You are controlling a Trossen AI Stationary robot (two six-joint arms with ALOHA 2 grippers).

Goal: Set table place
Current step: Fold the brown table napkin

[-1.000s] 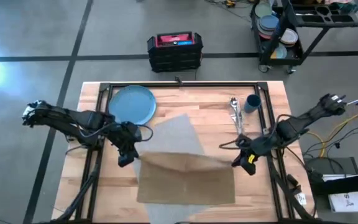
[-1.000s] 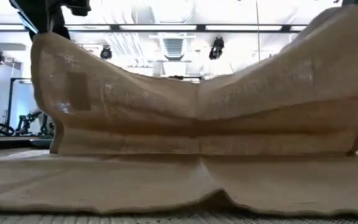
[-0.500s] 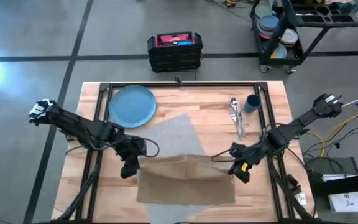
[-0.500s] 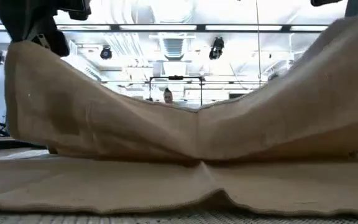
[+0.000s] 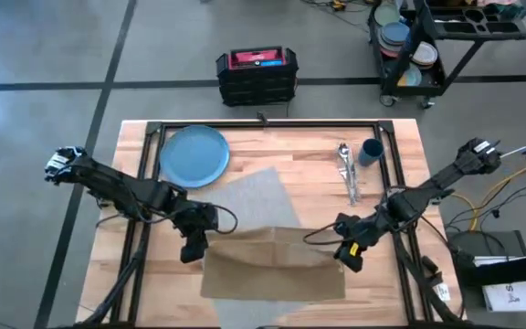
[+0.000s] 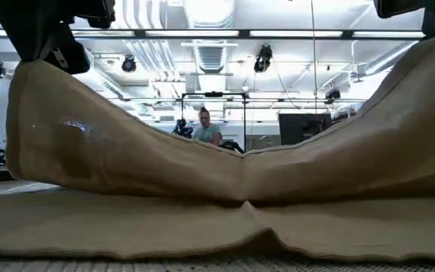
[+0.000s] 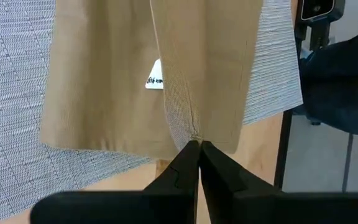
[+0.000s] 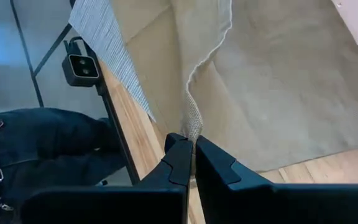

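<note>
Both jaws clamped on napkin (image 5: 272,260)

We see our left gripper (image 5: 193,249) at lower left centre and right gripper (image 5: 347,255) at lower right centre, jaws pinched closed, arms reaching inward.

Tan napkin (image 5: 272,263) (white tag) on grey woven placemat (image 5: 256,199); blue plate (image 5: 194,155), dark-blue cup (image 5: 370,151)

I can read no text; the white tag (image 7: 156,76) on the napkin (image 7: 135,74), upper centre, carries print too small to read.
</note>
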